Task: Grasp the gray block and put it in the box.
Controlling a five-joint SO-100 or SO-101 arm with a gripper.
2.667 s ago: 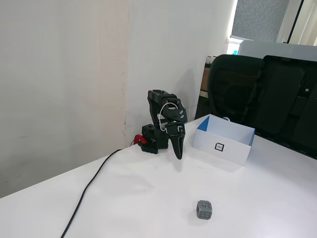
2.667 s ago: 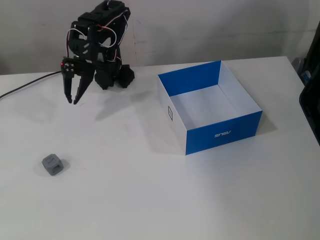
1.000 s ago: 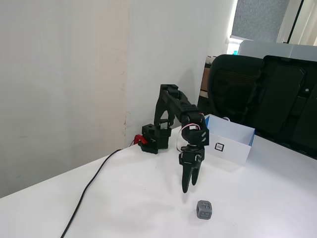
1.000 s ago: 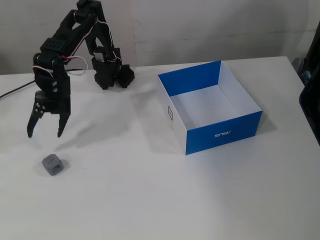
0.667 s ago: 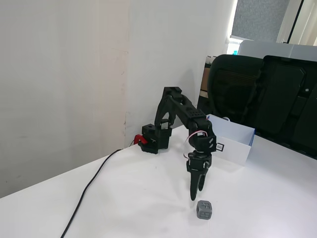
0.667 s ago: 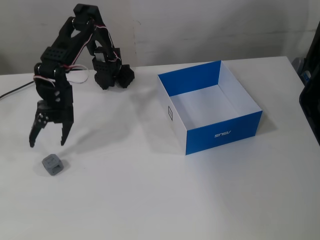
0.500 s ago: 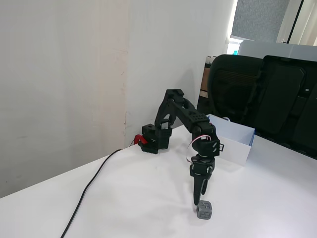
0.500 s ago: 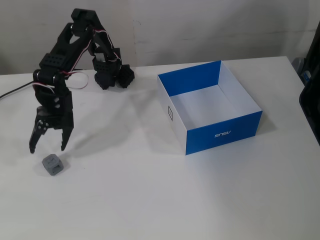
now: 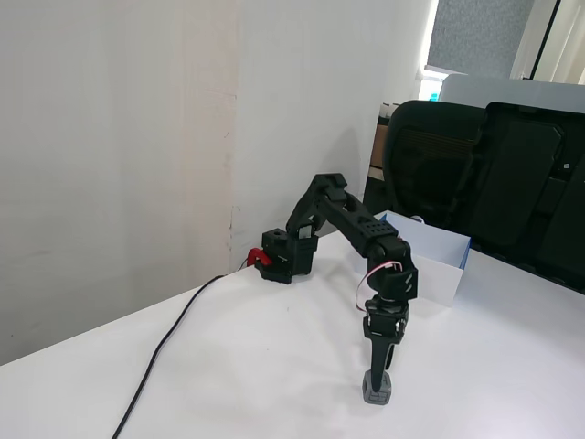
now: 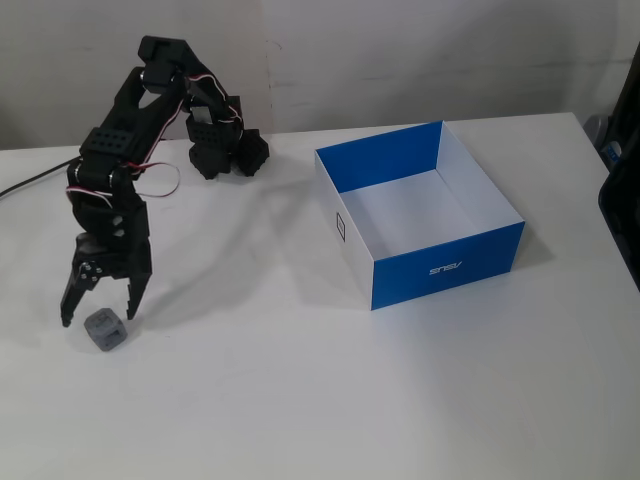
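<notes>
The gray block [image 10: 105,329] is a small dark cube lying on the white table at the left of a fixed view. My gripper [image 10: 99,316] points straight down over it, open, with one fingertip on each side of the block and just above the table. In the other fixed view the gripper [image 9: 379,370] stands right over the block [image 9: 377,391]. The box [image 10: 450,265] is a low blue-and-white box with a small square marker [image 10: 341,228] on its left wall. It sits to the right of the arm, open and empty, and shows behind the arm in the other fixed view [image 9: 439,274].
The arm's base [image 10: 225,150] stands at the table's back by the wall. A black cable [image 9: 164,352] runs from it across the table toward the front left. Black office chairs [image 9: 484,174] stand behind the table's far edge.
</notes>
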